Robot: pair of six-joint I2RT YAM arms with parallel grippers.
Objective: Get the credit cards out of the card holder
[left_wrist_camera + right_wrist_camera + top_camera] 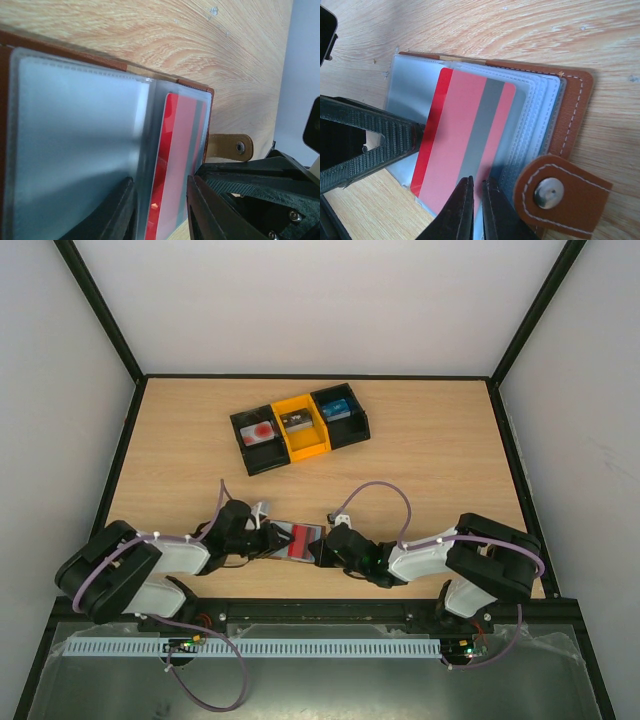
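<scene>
The holder (296, 541) lies open and flat on the surface (440, 450), between my two hands. The red card (465, 140) sits against its top clear sleeve, long axis running across the line between my hands. That hand is all but closed and pinches the card's long edge beside the snap tab (555, 192), perhaps with sleeve film too. My left hand (160, 186) reaches in from the holder's opposite side, fingers astride the sleeve leaf. I can't tell whether they clamp it. I judge the pull is my right's, sideways across the card. The surface's near edge runs close on the holder's near side. Beyond the holder is bare wood, with the tray (306, 447) well apart.
</scene>
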